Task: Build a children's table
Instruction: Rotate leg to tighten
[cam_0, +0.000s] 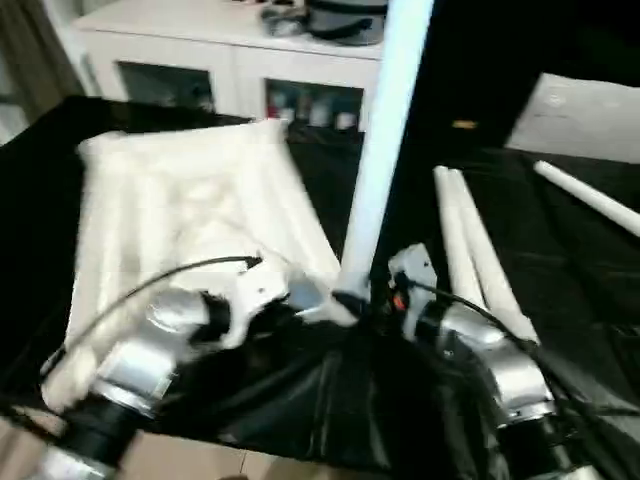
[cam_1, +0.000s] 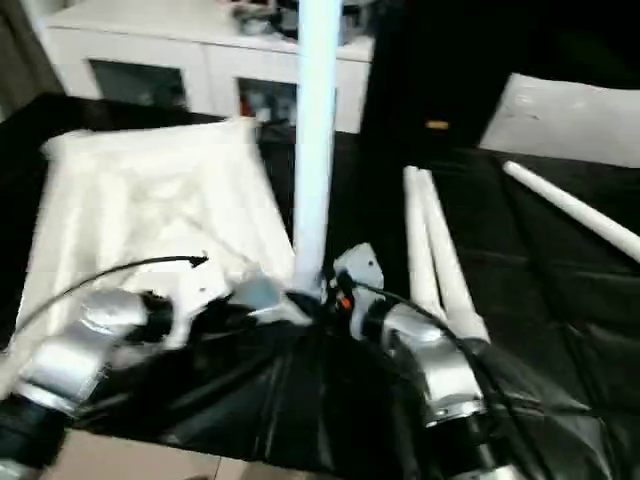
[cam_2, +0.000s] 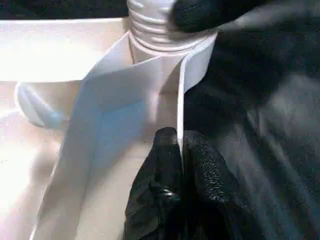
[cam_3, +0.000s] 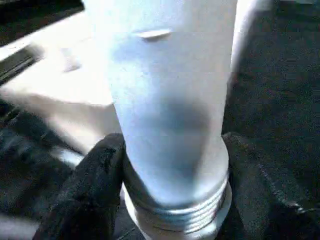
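The white tabletop (cam_0: 190, 210) lies underside up on the black-covered table. One white leg (cam_0: 385, 130) stands upright at its near right corner, threaded end (cam_2: 155, 25) at the corner socket. My right gripper (cam_3: 172, 145) is shut on the base of this leg, one black finger (cam_3: 95, 175) on each side. My left gripper (cam_2: 181, 145) is shut on the thin rim wall of the tabletop (cam_2: 125, 90), just beside that corner. Two more legs (cam_0: 475, 250) lie side by side to the right, and another leg (cam_0: 590, 195) lies further right.
A white cabinet (cam_0: 220, 60) with glass doors stands behind the table. A flat white board (cam_0: 580, 115) lies at the far right. The black cover (cam_0: 300, 400) bunches at the table's front edge, between my forearms.
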